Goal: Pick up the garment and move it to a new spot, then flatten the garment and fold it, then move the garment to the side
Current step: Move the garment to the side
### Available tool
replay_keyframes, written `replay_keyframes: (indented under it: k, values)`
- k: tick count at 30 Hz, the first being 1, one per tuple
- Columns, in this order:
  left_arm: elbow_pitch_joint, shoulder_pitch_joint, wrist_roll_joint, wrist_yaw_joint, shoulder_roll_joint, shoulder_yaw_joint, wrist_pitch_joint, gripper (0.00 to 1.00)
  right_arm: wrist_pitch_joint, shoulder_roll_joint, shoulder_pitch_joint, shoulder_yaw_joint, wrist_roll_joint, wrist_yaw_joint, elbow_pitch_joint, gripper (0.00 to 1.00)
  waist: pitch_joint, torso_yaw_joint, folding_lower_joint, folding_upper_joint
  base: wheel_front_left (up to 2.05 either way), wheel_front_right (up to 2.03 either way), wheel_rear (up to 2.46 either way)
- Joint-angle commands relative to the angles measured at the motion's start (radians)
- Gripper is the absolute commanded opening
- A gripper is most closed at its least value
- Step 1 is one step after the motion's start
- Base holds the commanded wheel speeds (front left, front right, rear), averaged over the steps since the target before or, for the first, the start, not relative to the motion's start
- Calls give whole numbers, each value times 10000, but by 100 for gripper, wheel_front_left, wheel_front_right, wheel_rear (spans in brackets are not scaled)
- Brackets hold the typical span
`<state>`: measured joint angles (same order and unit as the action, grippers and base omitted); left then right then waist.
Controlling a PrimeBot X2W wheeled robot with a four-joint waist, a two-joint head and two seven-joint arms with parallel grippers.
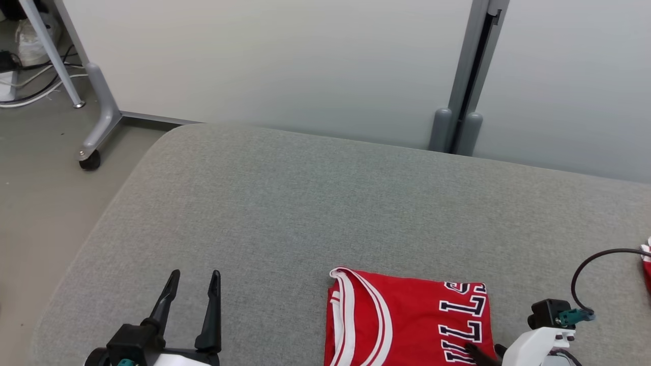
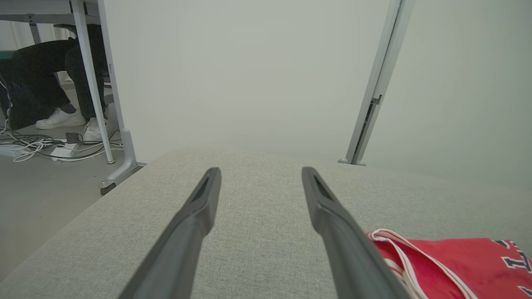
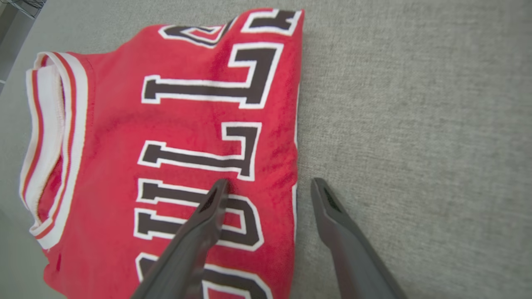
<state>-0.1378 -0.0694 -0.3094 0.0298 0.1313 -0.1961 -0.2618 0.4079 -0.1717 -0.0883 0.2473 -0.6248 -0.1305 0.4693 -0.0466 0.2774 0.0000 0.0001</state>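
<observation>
Currently left pincer (image 1: 196, 277) gapes empty near the folded jersey (image 1: 407, 320), right pincer (image 3: 269, 182) likewise over its edge.

Garment (image 1: 402, 325) cut off below; red scrap (image 1: 647, 265), possibly cloth, cropped.

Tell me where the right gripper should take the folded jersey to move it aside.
Probably best to take the jersey at its straight lettered edge, coming from the robot's right. The open right gripper straddles that edge, where the layers look evenly stacked; the collar side curls loosely.
</observation>
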Motion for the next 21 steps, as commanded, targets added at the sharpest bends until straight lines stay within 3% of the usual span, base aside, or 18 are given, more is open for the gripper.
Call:
replay_keyframes:
  k: [1, 3, 4, 6, 14, 21]
  values:
    - [-35, 184, -31, -41, 20, 12, -39, 100, 205, 80, 210, -31, -29, -7, 140, 100, 30, 145, 0, -1, 0, 0, 0]
    - [-79, 194, -61, -89, 42, 31, -41, 100, 353, 177, 289, -103, -32, -7, 89, 100, 43, 210, 0, -1, 0, 0, 0]
    - [-92, 201, -58, -89, 36, 31, -39, 100, 328, 206, 304, -171, -12, -7, 21, 55, 48, 227, 0, -1, 0, 0, 0]
    - [-100, 218, -45, -84, 24, 53, -41, 100, 141, 237, 289, -242, 52, -7, -180, 0, 57, 223, 0, -1, 0, 0, 0]
    - [99, 365, -143, -573, -79, -166, -41, 100, -686, -11, -38, -181, 310, -7, -851, 0, 47, -353, 0, -1, 0, 0, 0]
    - [250, 617, 17, -691, -269, -330, -29, 100, -1250, -544, -472, 360, 275, -6, -1527, 0, 167, -1894, 0, -1, 0, 0, 0]
